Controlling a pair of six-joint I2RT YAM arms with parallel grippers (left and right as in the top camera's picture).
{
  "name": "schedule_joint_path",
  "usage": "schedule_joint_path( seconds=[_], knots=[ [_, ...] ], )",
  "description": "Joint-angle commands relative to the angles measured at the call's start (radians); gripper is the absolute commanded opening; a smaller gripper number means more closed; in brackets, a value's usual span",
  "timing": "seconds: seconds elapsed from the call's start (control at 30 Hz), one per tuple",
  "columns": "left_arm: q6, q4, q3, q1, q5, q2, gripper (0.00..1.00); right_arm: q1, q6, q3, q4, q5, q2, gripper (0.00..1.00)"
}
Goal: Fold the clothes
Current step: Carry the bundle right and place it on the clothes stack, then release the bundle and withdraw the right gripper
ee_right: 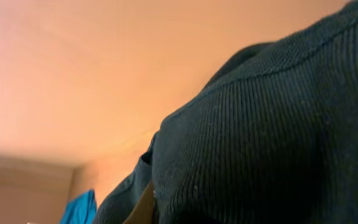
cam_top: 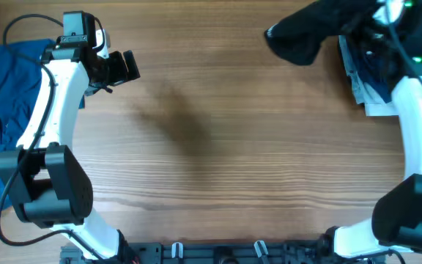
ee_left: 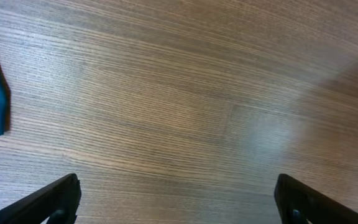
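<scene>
Black shirt (ee_right: 266, 124) bunches at the bench's (cam_top: 218, 169) far right corner, gripped by the closed right pincer (cam_top: 361, 22). Left pincer (ee_left: 179, 202) gapes empty near the blue garment (cam_top: 2, 95) at the left edge; bare wood spreads between.

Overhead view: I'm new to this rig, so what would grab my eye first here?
The black garment, bunched at the far right corner of the table by the right arm, also fills the right wrist view. A bright-blue garment lies crumpled at the left edge, and the left gripper hangs open over bare wood.
</scene>
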Motion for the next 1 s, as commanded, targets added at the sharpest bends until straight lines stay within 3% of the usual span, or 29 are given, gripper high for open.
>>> schedule_joint_path(
  seconds=[0.0,0.17,0.27,0.43,0.57,0.73,0.97],
  knots=[
    [0.013,0.006,-0.008,0.008,-0.006,0.013,1.0,-0.16,-0.078,0.059,0.042,-0.095,-0.031,0.04],
    [0.012,0.012,-0.008,0.008,-0.006,0.013,1.0,-0.32,-0.161,0.058,0.166,-0.071,-0.027,0.04],
    [0.012,0.022,-0.008,0.008,-0.006,0.013,1.0,-0.331,-0.148,0.058,0.221,-0.001,0.011,0.04],
    [0.012,0.033,-0.008,0.008,-0.006,0.013,1.0,-0.332,-0.098,0.058,0.502,0.05,0.164,0.04],
    [0.012,0.037,-0.008,0.008,-0.006,0.013,1.0,-0.332,-0.081,0.058,0.616,0.069,0.253,0.04],
    [0.012,0.038,-0.008,0.008,-0.006,0.013,1.0,-0.373,-0.074,0.057,0.446,0.068,0.294,0.04],
    [0.012,0.056,-0.008,0.008,-0.006,0.013,1.0,-0.499,-0.021,0.057,0.019,0.079,0.29,0.04]
  ],
)
